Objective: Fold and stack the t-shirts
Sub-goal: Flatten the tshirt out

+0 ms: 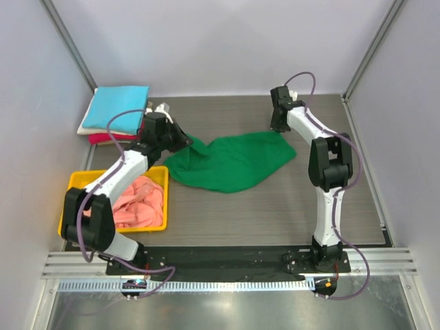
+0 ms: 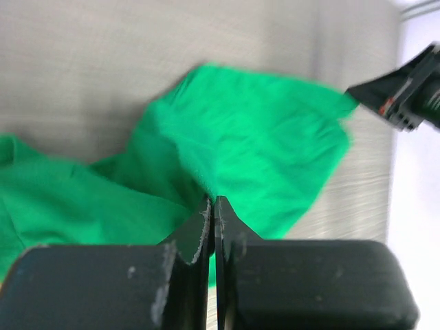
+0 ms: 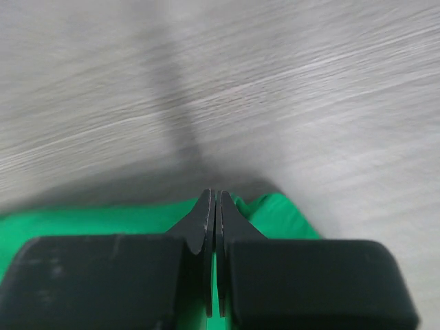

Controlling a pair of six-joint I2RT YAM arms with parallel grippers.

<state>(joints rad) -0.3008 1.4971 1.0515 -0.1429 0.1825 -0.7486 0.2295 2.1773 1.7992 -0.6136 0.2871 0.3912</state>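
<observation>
A bright green t-shirt (image 1: pixel 230 162) lies spread and rumpled on the table between my arms. My left gripper (image 1: pixel 184 139) is shut on its left edge; the cloth (image 2: pixel 240 148) runs away from the closed tips (image 2: pixel 212 201). My right gripper (image 1: pixel 278 126) is shut on the shirt's far right corner (image 3: pixel 285 213), with green cloth between the jaws (image 3: pixel 214 196). A salmon-pink shirt (image 1: pixel 141 203) lies crumpled in the yellow tray (image 1: pixel 77 181). A folded stack at the back left has a sky-blue shirt (image 1: pixel 118 106) on top, cream (image 1: pixel 86 129) and red (image 1: pixel 103 139) below.
The grey side walls and metal posts close in the table at left and right. The right gripper's black body shows in the left wrist view (image 2: pixel 405 93) at the right edge. A metal rail (image 1: pixel 227 260) runs along the near edge by the arm bases.
</observation>
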